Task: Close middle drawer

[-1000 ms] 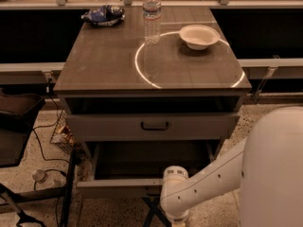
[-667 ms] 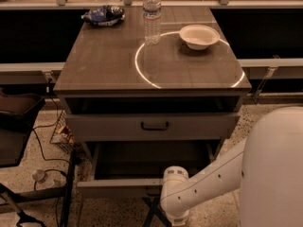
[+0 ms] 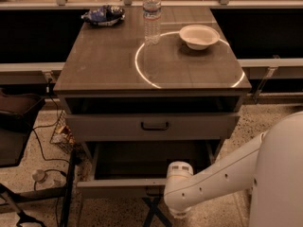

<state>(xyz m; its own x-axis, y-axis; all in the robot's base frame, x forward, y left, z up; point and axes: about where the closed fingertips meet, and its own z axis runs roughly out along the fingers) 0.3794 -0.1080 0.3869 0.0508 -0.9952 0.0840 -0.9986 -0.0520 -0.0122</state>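
The middle drawer [image 3: 120, 187] is pulled far out of the grey cabinet. Its flat front faces me low in the camera view, and its deep dark box [image 3: 142, 160] is open behind it. Its handle partly shows. Above it, the upper drawer front [image 3: 113, 126] with a dark bar handle [image 3: 155, 126] stands slightly out. My white arm reaches in from the right, and its round wrist joint [image 3: 179, 186] sits against the right part of the middle drawer's front. My gripper [image 3: 152, 206] shows only as the white end just below that front edge, under the wrist.
On the cabinet top [image 3: 104, 65] stand a water bottle [image 3: 151, 15], a white bowl [image 3: 199, 36] and a dark chip bag [image 3: 102, 14]. A dark chair [image 3: 14, 122] and cables [image 3: 45, 150] are at the left. Shelving rails run behind.
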